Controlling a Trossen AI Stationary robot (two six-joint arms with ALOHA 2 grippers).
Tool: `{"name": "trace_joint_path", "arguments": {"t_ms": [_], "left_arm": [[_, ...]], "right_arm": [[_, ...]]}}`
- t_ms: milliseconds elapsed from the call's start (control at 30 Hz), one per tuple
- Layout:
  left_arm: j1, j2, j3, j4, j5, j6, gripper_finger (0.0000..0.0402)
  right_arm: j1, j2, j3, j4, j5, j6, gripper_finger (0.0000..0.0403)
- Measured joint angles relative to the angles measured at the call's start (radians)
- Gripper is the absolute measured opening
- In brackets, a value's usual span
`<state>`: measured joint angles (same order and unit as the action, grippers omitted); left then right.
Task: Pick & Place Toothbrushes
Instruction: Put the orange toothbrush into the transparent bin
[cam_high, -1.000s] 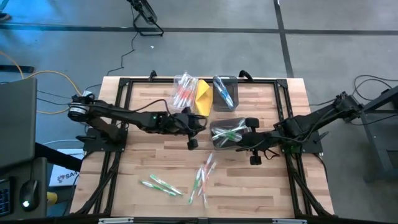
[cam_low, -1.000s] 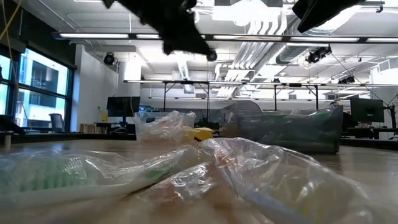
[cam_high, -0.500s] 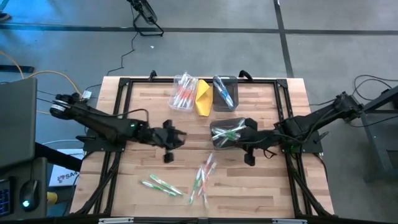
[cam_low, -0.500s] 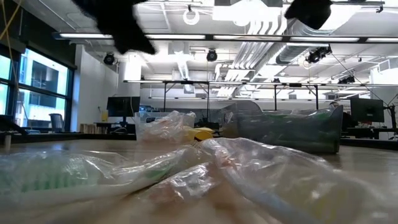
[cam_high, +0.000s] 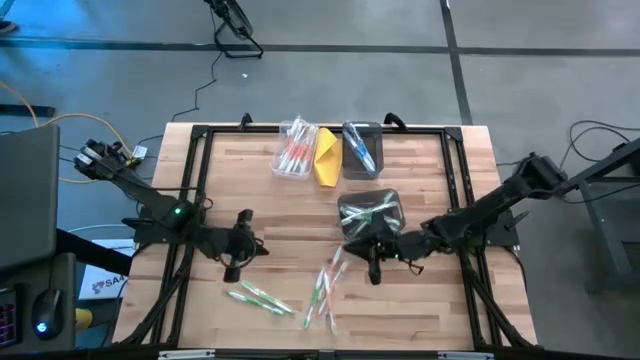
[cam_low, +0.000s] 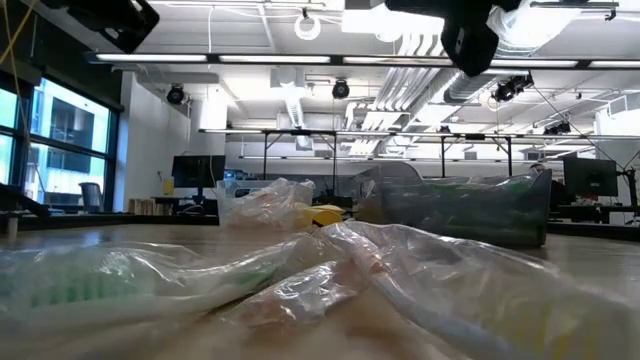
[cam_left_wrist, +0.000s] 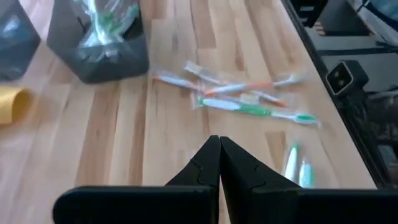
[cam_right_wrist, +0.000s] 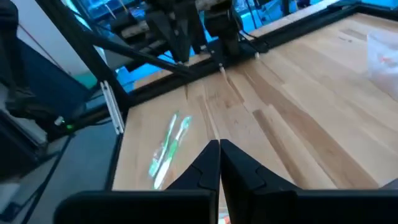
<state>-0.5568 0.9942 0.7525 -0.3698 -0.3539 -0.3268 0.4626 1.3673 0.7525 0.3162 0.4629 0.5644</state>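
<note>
Overhead, both pincers, left (cam_high: 262, 244) and right (cam_high: 352, 252), hover closed above toothbrushes (cam_high: 325, 283).

On the counter (cam_high: 220, 180), two bins (cam_high: 297, 148) stand at the far edge with a folded cloth (cam_high: 326, 157) between them; a third bin (cam_high: 370, 212) sits nearer, right of centre. Loose toothbrushes (cam_high: 325, 285) lie near the front, between the left claw (cam_high: 262, 243) and right claw (cam_high: 352, 247).
</note>
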Motion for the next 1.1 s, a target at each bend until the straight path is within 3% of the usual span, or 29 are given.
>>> {"name": "trace_joint_path", "arguments": {"t_ms": [100, 233, 333, 567, 733, 1100], "left_arm": [[-0.017, -0.031, -0.001, -0.03, -0.018, 0.005, 0.0003], [-0.014, -0.058, 0.0, -0.056, -0.019, 0.006, 0.0003], [-0.013, -0.064, 0.0, -0.073, -0.019, 0.007, 0.0003], [-0.013, -0.064, 0.0, -0.124, -0.018, 0.007, 0.0003], [-0.013, -0.064, 0.0, -0.132, -0.019, 0.007, 0.0003], [-0.013, -0.064, 0.0, -0.135, -0.019, 0.011, 0.0003]], "right_arm": [[0.021, 0.101, 0.041, 0.097, 0.042, 0.005, 0.0003], [0.043, 0.233, 0.186, 0.026, 0.117, 0.019, 0.0003], [0.054, 0.32, 0.342, -0.161, 0.173, 0.06, 0.0003], [0.054, 0.485, 0.685, -0.724, 0.186, 0.393, 0.0002], [0.061, 0.564, 0.782, -0.838, 0.095, 0.557, 0.0002], [0.115, 0.655, 0.782, -0.851, -0.137, 0.921, 0.0002]]}}
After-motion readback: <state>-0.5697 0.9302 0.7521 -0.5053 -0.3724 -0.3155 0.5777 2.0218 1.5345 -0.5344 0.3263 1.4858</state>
